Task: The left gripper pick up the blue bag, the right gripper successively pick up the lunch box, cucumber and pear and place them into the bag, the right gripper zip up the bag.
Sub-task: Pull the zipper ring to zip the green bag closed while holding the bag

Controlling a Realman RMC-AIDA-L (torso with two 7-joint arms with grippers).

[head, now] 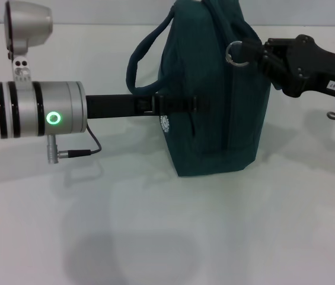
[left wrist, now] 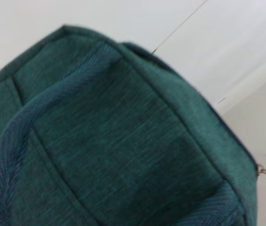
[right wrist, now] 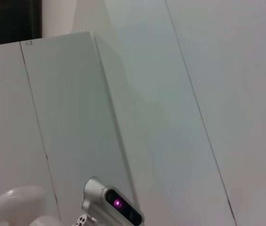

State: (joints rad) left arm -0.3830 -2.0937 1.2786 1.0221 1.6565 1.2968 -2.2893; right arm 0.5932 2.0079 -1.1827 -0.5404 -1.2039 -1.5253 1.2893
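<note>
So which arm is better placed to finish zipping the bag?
The right. Its claw is at the ring pull on top of the bag, apparently pinching it. The left claw reaches across the bag's side, apparently steadying it.

blue bag (head: 214, 113) – 1 | handles (head: 140, 59) – 2 | grippers – 2 | zipper ring (head: 236, 52) – 1

blue bag (head: 214, 89): dark teal, woven texture, white round logo
left gripper (head: 179, 105): black
ring light (head: 53, 117): green
table (head: 155, 225): white
</note>
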